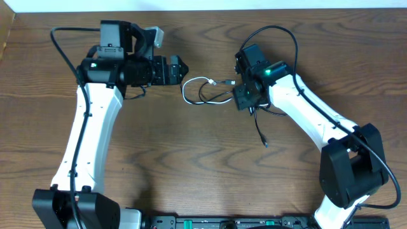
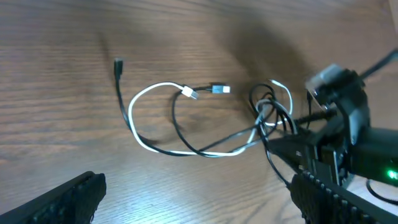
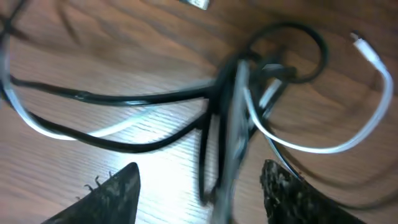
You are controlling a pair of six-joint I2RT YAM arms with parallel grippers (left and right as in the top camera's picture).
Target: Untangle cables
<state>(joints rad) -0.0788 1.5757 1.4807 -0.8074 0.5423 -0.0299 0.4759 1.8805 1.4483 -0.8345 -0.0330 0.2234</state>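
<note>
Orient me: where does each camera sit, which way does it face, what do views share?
Overhead: above the table, looking down; left arm, right arm, left tool, right tool, white cable, black cable.
Left wrist: faces across cables toward right tool; own fingers low.
Right wrist: close over the tangle; own fingers low.
Shared: both cables everywhere.

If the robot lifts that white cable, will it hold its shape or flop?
Likely flop: the white cable lies in loose curves on the table. It looks thin, so probably light and easy to push. It is tangled with the black cable, so lifting it may drag that along.
</note>
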